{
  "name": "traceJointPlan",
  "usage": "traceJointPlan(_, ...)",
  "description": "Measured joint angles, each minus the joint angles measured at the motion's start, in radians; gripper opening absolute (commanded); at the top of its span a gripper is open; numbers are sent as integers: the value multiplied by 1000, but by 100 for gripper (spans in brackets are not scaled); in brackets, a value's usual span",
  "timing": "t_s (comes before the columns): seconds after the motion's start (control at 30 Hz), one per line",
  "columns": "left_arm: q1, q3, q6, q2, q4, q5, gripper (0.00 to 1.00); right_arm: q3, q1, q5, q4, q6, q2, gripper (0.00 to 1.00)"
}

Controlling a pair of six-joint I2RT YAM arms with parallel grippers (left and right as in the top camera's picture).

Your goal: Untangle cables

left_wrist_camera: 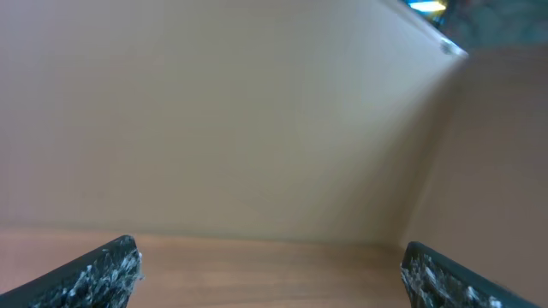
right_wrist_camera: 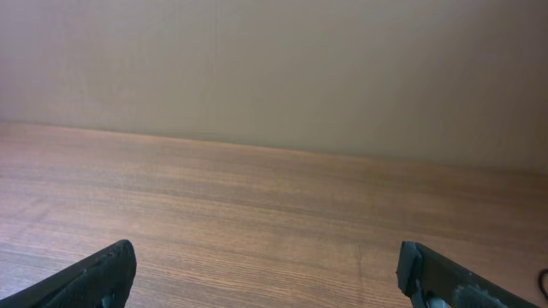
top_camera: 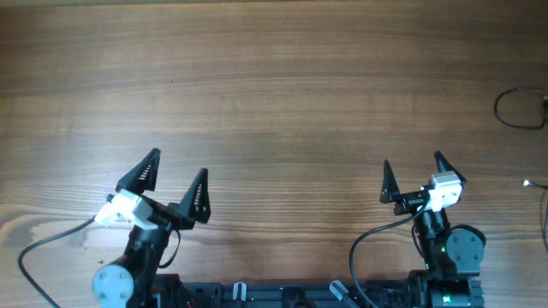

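Observation:
A thin dark cable point(top_camera: 517, 109) lies in a loose loop at the table's far right edge, in the overhead view. A second thin cable with a small white tip point(top_camera: 528, 183) runs down the right edge below it. My left gripper point(top_camera: 177, 178) is open and empty near the front left, far from the cables. My right gripper point(top_camera: 413, 174) is open and empty at the front right, to the left of the cables. Both wrist views show open fingers, left point(left_wrist_camera: 270, 265) and right point(right_wrist_camera: 265, 269), over bare wood; a dark sliver at the right wrist view's lower right corner may be a cable.
The wooden table point(top_camera: 274, 94) fills the overhead view. Thick black arm cables point(top_camera: 51, 235) trail from each arm base at the front edge. A plain beige wall point(right_wrist_camera: 274, 68) stands behind the table's far edge.

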State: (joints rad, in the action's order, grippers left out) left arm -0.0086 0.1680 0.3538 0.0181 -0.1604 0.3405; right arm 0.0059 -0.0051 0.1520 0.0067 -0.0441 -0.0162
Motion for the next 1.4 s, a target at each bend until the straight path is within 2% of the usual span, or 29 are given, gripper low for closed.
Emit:
traceJointPlan(0.17, 0, -42, 76, -1, 0, -164, 100, 0, 0, 0, 0, -1, 0, 100)
traceJointPlan(0.33, 0, -117, 94, -3, -5, -236, 100, 0, 0, 0, 0, -3, 0, 100)
traceJointPlan(0.53, 0, -158, 98, -4, 114, -299, 100, 0, 0, 0, 0, -3, 0, 100)
traceJointPlan(0.67, 0, -159, 94, -3, 230, -320, 100, 0, 0, 0, 0, -3, 0, 100)
traceJointPlan(0.9, 0, -159, 25, -4, 230, -321, 100, 0, 0, 0, 0, -3, 0, 100)
traceJointPlan(1.4, 0, -159, 13, -4, 230, -321, 100, 0, 0, 0, 0, -3, 0, 100)
